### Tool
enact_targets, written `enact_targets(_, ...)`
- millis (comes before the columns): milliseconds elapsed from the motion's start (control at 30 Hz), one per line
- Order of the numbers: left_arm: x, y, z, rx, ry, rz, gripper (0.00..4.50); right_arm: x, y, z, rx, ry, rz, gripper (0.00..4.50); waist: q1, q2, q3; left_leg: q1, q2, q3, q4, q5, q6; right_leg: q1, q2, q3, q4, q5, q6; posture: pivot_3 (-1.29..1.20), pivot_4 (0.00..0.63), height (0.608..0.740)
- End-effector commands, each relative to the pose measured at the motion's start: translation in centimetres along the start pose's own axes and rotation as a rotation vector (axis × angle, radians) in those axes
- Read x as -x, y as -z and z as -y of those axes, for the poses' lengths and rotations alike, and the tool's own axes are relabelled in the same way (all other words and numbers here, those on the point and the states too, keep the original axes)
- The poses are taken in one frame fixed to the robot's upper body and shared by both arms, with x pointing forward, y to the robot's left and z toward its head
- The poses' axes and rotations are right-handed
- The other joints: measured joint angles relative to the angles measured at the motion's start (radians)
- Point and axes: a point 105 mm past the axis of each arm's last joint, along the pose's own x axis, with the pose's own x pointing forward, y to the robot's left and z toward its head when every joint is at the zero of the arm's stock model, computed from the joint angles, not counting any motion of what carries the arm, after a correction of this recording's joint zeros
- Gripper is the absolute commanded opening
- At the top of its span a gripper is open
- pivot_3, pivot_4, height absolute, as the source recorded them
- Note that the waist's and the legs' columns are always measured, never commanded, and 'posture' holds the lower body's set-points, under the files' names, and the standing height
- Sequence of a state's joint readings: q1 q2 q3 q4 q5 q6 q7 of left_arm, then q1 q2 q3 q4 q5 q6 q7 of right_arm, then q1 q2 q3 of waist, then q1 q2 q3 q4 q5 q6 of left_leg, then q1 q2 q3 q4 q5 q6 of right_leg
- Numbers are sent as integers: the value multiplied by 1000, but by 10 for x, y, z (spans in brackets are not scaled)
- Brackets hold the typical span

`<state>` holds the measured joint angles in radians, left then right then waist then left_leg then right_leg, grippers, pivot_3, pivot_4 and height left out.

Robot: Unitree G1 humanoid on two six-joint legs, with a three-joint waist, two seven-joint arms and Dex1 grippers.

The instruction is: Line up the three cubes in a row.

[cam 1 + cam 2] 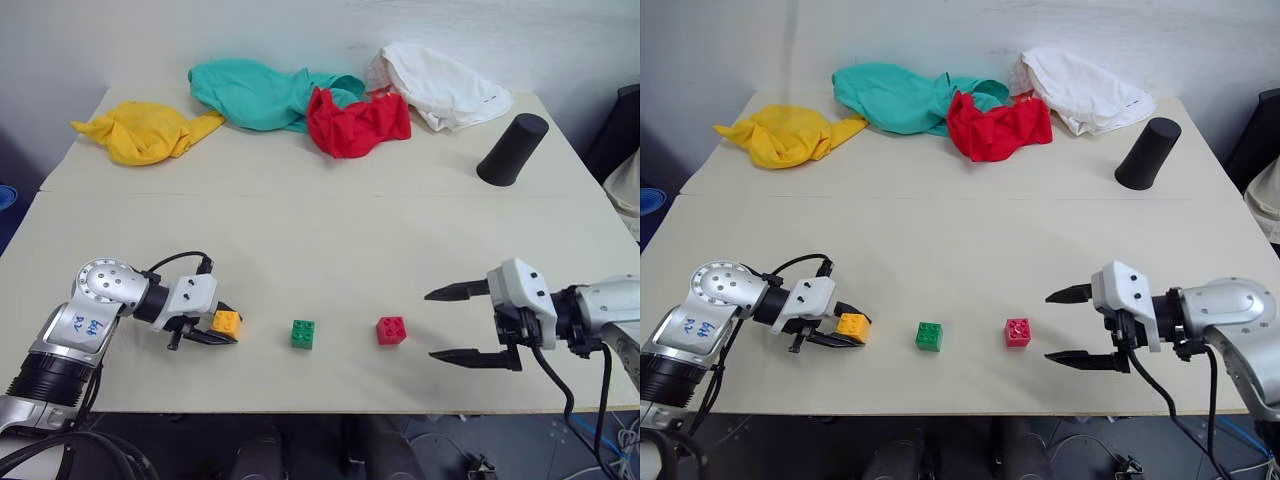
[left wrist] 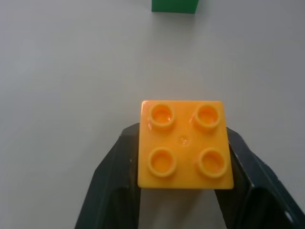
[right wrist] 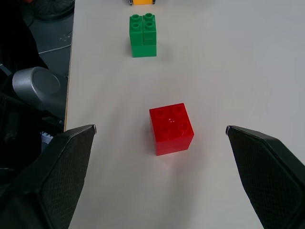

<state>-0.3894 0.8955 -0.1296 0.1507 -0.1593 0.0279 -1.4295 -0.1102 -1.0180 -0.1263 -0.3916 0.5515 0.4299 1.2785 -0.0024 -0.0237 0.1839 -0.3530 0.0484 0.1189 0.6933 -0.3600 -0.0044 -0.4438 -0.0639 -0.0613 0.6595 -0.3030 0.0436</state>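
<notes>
The three cubes stand in a row near the table's front edge: orange-yellow cube (image 1: pixel 226 322) on the left, green cube (image 1: pixel 303 333) in the middle, red cube (image 1: pixel 391 329) on the right. All rest on the table. My left gripper (image 1: pixel 221 330) reaches in from the left and is shut on the orange-yellow cube (image 2: pixel 183 143), a black finger (image 2: pixel 119 181) pressed against each side. My right gripper (image 1: pixel 446 323) hovers just right of the red cube (image 3: pixel 170 128), wide open, its fingers (image 3: pixel 71 162) apart from the cube and holding nothing.
At the back of the pale table (image 1: pixel 300 240) lie a yellow cloth (image 1: pixel 145 130), a teal cloth (image 1: pixel 260 95), a red cloth (image 1: pixel 357 122) and a white cloth (image 1: pixel 440 85). A black cylinder (image 1: pixel 512 148) stands at the back right. A seam crosses the tabletop.
</notes>
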Motion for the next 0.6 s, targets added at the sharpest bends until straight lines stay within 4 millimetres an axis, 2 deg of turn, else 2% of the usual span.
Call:
enact_targets(33,13,4,0,16,-15,-10,3130,5,-6,0,42,20,8,4500,0,0,0,0,0,0,0,0,0,0,0,0,0,0,0,0,150,740)
enact_targets(167,34,-2,5,47,-26,2,4374,13,-3,6,-6,54,20,4500,-4,0,0,0,0,0,0,0,0,0,0,0,0,0,0,0,150,740)
enact_targets(200,38,-2,7,52,-28,2,4467,15,-1,7,-9,56,17,4500,-4,0,0,0,1,0,0,0,0,0,1,0,0,0,0,0,150,740)
enact_targets(267,57,-4,10,69,-47,-18,4467,24,4,9,-20,64,-7,4500,-2,0,0,0,1,0,0,0,0,0,0,0,0,0,0,0,150,740)
enact_targets(300,71,-6,12,86,-66,-25,4467,32,7,11,-28,66,-22,4500,-2,0,0,0,0,0,0,0,0,0,0,0,0,0,0,0,150,740)
enact_targets(333,94,-12,16,127,-99,-30,4467,45,11,12,-41,66,-42,4500,-2,0,0,0,1,0,0,0,0,0,0,0,-1,0,0,0,150,740)
enact_targets(400,117,-21,21,169,-130,-28,4467,59,15,13,-54,63,-60,4500,-2,-1,0,-1,1,0,0,-1,0,-1,0,0,-1,0,0,0,150,740)
enact_targets(467,123,-23,25,187,-156,-27,4467,65,19,9,-67,22,-69,4500,0,0,0,0,0,0,0,-1,1,0,0,0,-2,0,0,0,150,740)
enact_targets(600,132,-38,29,183,-200,64,4467,66,24,11,-92,8,-70,4500,-1,3,0,1,0,0,-1,-1,1,1,0,0,-2,0,0,0,150,740)
